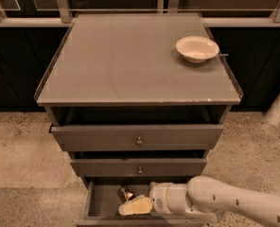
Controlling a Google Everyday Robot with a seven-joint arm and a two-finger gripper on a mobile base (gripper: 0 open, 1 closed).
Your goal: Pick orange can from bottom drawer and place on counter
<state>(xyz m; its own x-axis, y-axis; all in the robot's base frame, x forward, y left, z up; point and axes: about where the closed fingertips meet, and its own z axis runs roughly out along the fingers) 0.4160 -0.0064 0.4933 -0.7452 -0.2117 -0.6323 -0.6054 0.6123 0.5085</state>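
Observation:
The orange can (126, 193) lies in the open bottom drawer (98, 203), near its middle, with a shiny end showing. My gripper (129, 207) reaches in from the right, low inside the drawer, just in front of and below the can; its cream fingers (136, 205) lie close against it. The counter (130, 56) is the broad grey top of the cabinet above.
A white bowl (196, 48) sits at the counter's back right. Two grey drawers with small round knobs (139, 140) stick out above the bottom drawer. My white arm (234, 203) comes in from the lower right. Speckled floor lies on both sides of the cabinet.

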